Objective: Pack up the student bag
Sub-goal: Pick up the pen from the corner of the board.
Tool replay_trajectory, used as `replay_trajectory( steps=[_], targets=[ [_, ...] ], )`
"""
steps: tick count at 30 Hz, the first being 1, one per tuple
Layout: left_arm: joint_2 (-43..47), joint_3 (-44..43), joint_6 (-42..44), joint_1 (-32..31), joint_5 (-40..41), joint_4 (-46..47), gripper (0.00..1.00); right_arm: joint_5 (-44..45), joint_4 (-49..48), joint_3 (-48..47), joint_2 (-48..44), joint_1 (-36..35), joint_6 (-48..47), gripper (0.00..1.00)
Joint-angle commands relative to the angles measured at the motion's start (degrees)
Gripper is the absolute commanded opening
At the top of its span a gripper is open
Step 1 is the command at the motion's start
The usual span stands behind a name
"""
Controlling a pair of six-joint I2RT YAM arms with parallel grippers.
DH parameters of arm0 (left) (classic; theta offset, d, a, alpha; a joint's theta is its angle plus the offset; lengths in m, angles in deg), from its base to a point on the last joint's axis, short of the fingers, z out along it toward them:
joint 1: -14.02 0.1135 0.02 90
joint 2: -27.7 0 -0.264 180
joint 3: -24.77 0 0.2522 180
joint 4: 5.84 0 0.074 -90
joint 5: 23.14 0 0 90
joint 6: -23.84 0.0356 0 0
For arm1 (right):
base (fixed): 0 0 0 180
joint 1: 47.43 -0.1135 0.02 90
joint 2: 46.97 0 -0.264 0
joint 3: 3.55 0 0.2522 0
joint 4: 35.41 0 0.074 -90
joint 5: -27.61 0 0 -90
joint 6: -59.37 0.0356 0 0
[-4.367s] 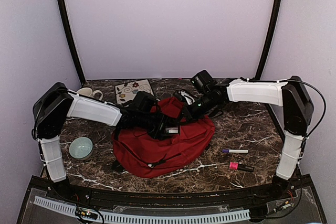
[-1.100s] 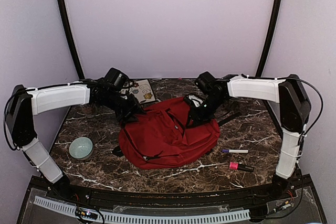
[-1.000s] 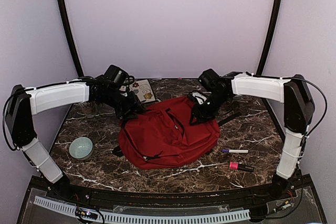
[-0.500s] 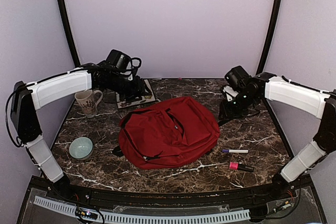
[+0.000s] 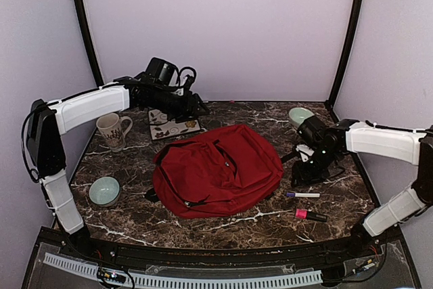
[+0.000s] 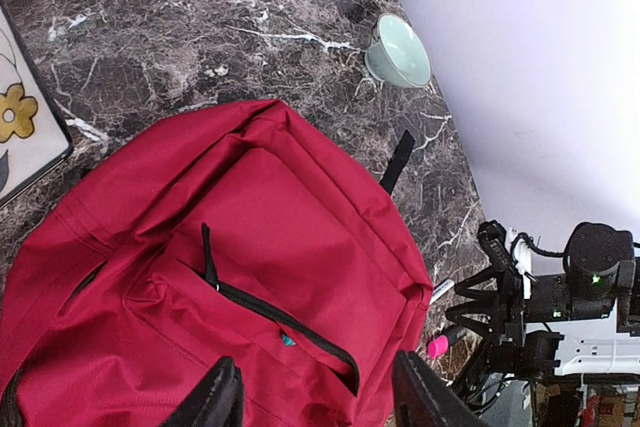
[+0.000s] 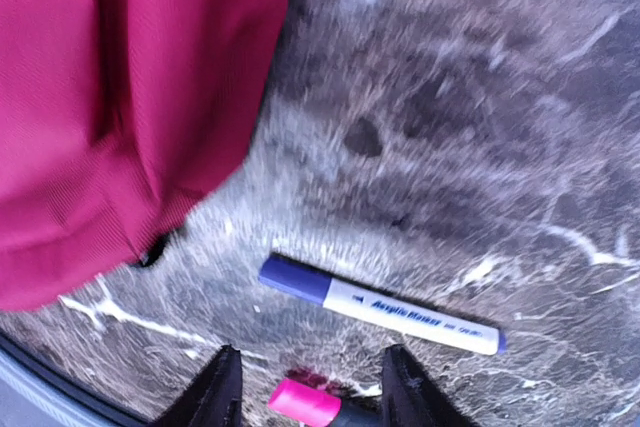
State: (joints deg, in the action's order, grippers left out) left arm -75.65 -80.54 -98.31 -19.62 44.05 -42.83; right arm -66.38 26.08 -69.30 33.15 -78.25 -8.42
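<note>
Left gripper and right gripper stand half-open, empty — lower the right squarely astride the purple marker, clear of the pink marker.

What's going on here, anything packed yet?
Two arms are working around the red backpack, which lies flat. Neither arm holds anything. The left gripper hangs open near the placemat behind the backpack. The right gripper hangs open over the purple marker and pink marker, which lie on the table beside it. The backpack's contents can't be seen.
</note>
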Motion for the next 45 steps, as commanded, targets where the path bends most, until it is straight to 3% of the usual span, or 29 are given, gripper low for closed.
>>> replay_trajectory(
  steps=[1, 9, 15, 22, 26, 42, 45],
  targets=[
    [-1.0, -2.4, 2.7, 0.1, -2.5, -0.6, 0.53, -3.7, -2.1, 2.2, 1.5, 0.2, -0.7, 0.52],
    [-0.9, -1.6, 3.8, 0.1, -2.2, -1.4, 0.53, 4.7, 2.5, -2.9, 7.5, -2.3, -5.4, 0.69],
    [-0.2, -0.1, 2.9, 0.1, -2.1, 0.1, 0.52, 7.5, 4.3, -7.3, 15.4, -4.5, -7.7, 0.68],
    [1.0, 1.6, 3.0, 0.1, -1.1, 0.3, 0.52, 7.0, 5.0, -7.5, 17.6, -6.0, -7.9, 0.63],
    [1.0, 1.8, 2.7, 0.1, -1.1, 0.6, 0.52, 6.1, 4.2, -5.4, 17.8, -5.9, -7.1, 0.58],
    [-2.4, -2.2, 1.6, 0.1, -2.3, 0.5, 0.51, 5.4, -1.3, -2.8, 15.8, -4.0, 0.1, 0.18],
    [-3.0, -2.8, 1.3, 0.1, -2.5, 0.2, 0.50, 5.8, -1.8, -2.5, 15.6, -2.7, 1.2, 0.17]
  ],
)
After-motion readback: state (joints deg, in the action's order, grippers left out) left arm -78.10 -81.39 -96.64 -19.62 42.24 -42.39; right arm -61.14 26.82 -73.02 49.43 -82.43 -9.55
